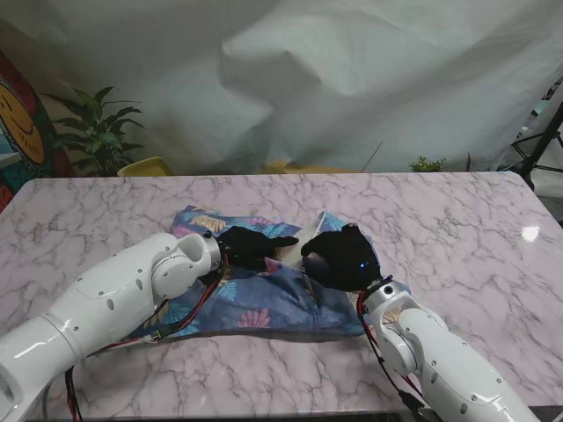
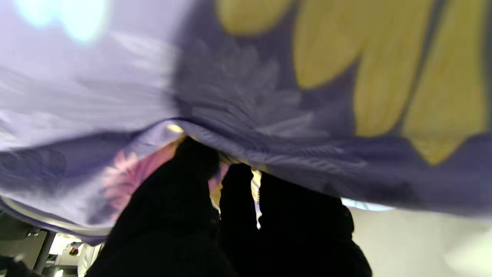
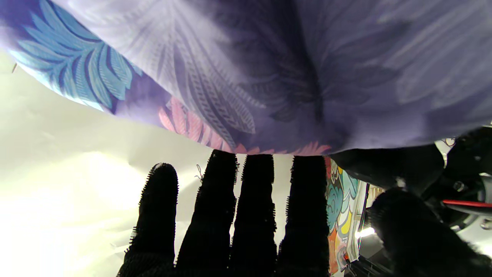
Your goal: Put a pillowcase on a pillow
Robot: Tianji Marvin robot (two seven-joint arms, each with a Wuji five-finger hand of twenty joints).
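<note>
A blue floral pillowcase (image 1: 255,303) lies crumpled on the marble table (image 1: 457,229). A small pale patch (image 1: 296,249) shows at its opening between my hands; the rest of the pillow is hidden. My left hand (image 1: 253,246) rests on the cloth's middle. In the left wrist view its fingers (image 2: 192,181) close on the pillowcase hem (image 2: 238,142), with pink cloth between thumb and fingers. My right hand (image 1: 341,259) sits just to the right of it. Its fingers (image 3: 253,200) are straight and spread against the cloth (image 3: 269,77), the thumb held apart.
A white sheet (image 1: 352,79) hangs behind the table. A potted plant (image 1: 95,132) and a yellow object (image 1: 145,166) stand at the far left edge. A black tripod (image 1: 541,145) is at the far right. Bare marble surrounds the pillowcase.
</note>
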